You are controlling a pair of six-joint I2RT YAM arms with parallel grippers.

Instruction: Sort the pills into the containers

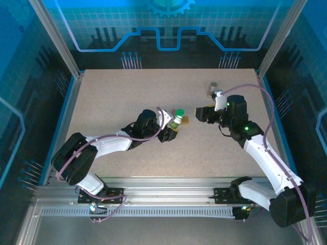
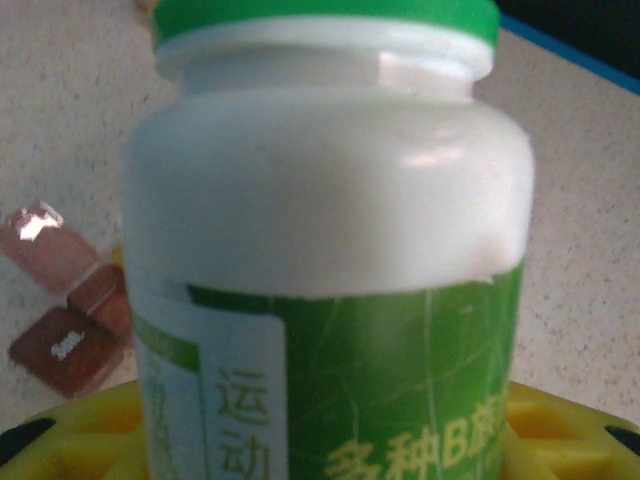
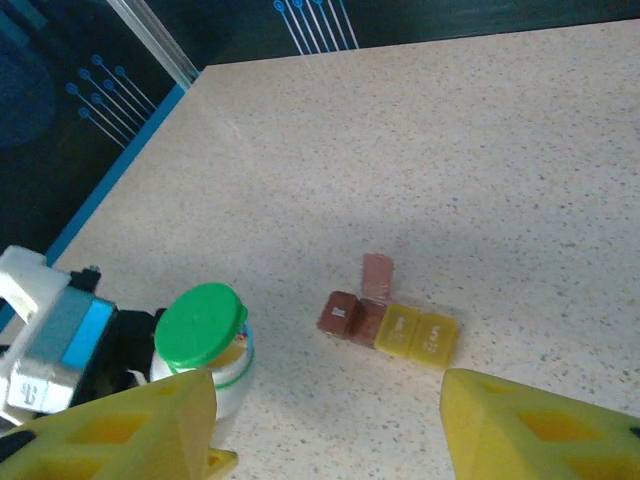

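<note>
Gripping the bottle (image 2: 330,220) low on its label, your left hand (image 1: 171,130) is clenched around it at the centre of the top view, with the green cap (image 3: 200,322) on. Whether the bottle rests on the surface (image 3: 450,150) or hangs just above it, you cannot tell. Your right hand (image 3: 328,400) is released, its fingers spread wide with nothing between them, just right of the bottle in the top view.

The first risk I see is at the cap. If your right hand closes off-centre or twists hard, the smooth bottle could turn inside the left hand instead of the cap coming loose.

The second risk is the boxes. The red box (image 3: 340,313) and the yellow box (image 3: 415,333) lie touching each other in the lower middle of the right wrist view, near the bottle. They look tiny and light, so a low sweep of either hand would likely shove them away or knock the raised red lid (image 3: 377,275) shut. The yellow box looks closed, so nothing could go into it yet.

The third risk comes once the cap is off. Tip the bottle too far and pills would probably pour out together, missing those small openings and scattering across the surface.
</note>
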